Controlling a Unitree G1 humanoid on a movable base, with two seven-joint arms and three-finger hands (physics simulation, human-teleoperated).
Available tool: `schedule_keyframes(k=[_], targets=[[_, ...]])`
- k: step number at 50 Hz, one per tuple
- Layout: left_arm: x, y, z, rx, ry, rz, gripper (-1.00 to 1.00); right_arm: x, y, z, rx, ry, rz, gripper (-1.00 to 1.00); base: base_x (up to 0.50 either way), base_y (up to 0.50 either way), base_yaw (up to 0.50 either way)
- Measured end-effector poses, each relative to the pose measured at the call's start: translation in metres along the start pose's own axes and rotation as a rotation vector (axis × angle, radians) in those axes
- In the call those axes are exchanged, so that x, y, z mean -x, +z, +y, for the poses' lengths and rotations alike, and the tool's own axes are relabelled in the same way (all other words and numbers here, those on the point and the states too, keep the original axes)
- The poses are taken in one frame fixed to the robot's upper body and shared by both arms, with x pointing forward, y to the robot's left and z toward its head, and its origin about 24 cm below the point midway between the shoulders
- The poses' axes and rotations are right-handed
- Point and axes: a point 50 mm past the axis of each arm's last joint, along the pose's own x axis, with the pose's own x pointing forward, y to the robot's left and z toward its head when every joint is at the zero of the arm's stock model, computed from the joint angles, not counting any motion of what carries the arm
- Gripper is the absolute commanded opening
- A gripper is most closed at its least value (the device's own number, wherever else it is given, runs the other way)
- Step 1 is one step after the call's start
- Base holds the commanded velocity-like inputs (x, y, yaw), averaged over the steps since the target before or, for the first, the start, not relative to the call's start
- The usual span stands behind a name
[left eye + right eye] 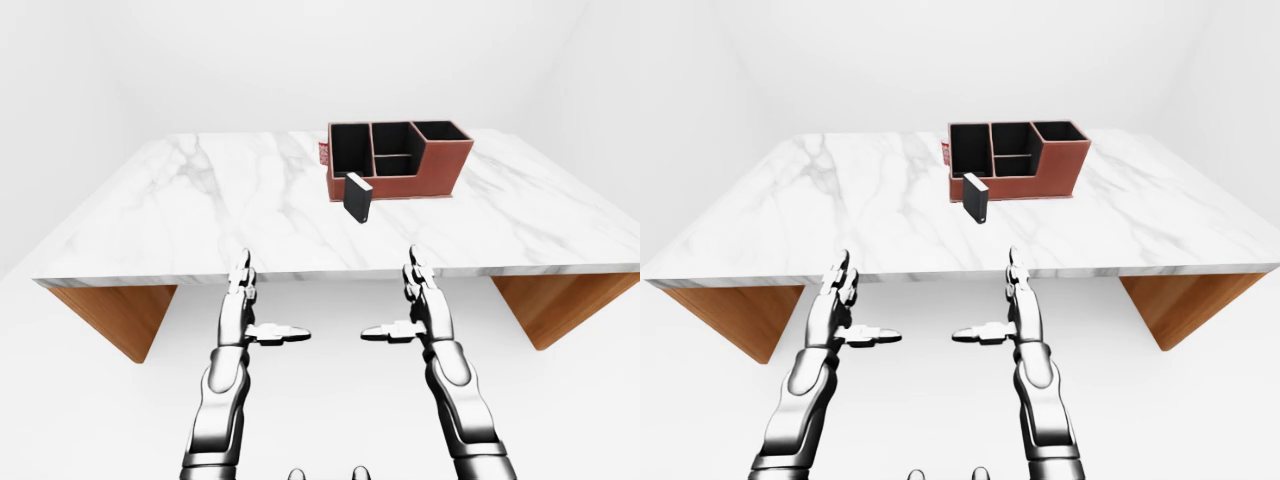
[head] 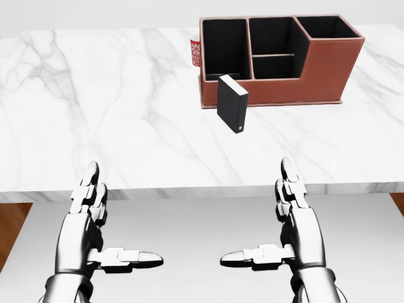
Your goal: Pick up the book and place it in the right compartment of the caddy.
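Observation:
A small black book (image 2: 232,104) stands upright on the marble table (image 2: 113,113), just below the caddy's left end in the head view. The reddish-brown caddy (image 2: 322,69) has black compartments: a tall one at the left, two small ones in the middle, one at the right (image 2: 327,26). My left hand (image 2: 95,221) and right hand (image 2: 287,218) hover below the table's near edge, both open with fingers straight and thumbs pointing inward. Neither touches anything. The book is well above and between them.
A red-and-white can (image 2: 195,52) peeks out behind the caddy's left side. The table rests on wooden supports (image 1: 115,315) at both ends. White floor and white walls surround it.

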Motion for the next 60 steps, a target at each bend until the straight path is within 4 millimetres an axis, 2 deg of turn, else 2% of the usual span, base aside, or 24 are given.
schedule_keyframes(k=[21,60], targets=[[0.0010,0.0005,0.0031,-0.012,-0.017,-0.008,1.00,0.0037,-0.0045,-0.0010,0.028,0.034,0.004,1.00,0.00,-0.01,0.00],[0.0007,-0.0036,0.0025,-0.019,-0.028,0.003,1.00,0.0060,-0.0080,0.0010,0.046,0.040,0.036,1.00,0.00,-0.26,0.00]])
